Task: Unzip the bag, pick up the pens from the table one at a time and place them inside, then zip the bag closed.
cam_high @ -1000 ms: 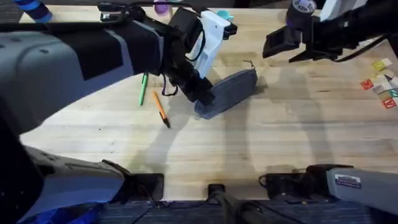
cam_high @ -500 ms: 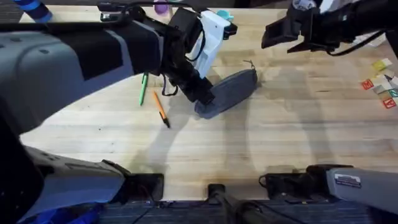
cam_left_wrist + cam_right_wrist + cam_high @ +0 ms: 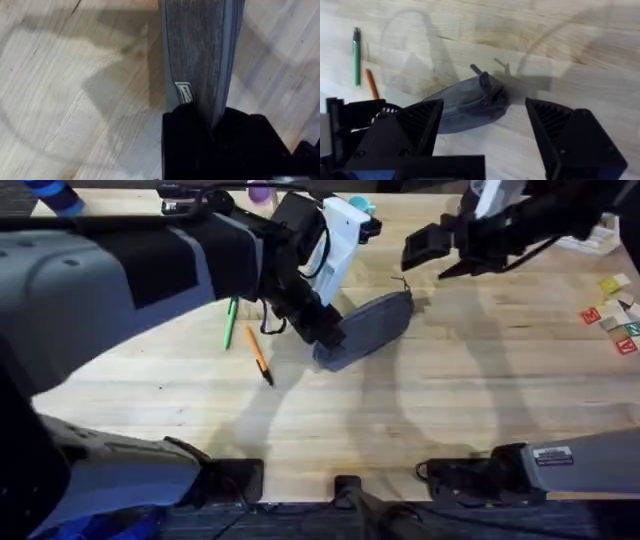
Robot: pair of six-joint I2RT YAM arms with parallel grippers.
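Grey arm shells, black joints; white wrist block; black ribbed wedge-shaped pincer fingers (image 3: 565, 135).

Robot lab: arm bases (image 3: 480, 475) on butcher-block table (image 3: 400, 420)

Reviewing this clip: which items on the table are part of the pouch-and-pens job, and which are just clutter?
Job items: grey bag, held at one end by the left gripper; orange pen; green pen; right gripper, open above the bag.

Clutter: small coloured tiles at the table edge.

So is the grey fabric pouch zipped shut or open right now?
Shut, apparently: grey fabric pouch shows no gap along its top, both pens on the table.
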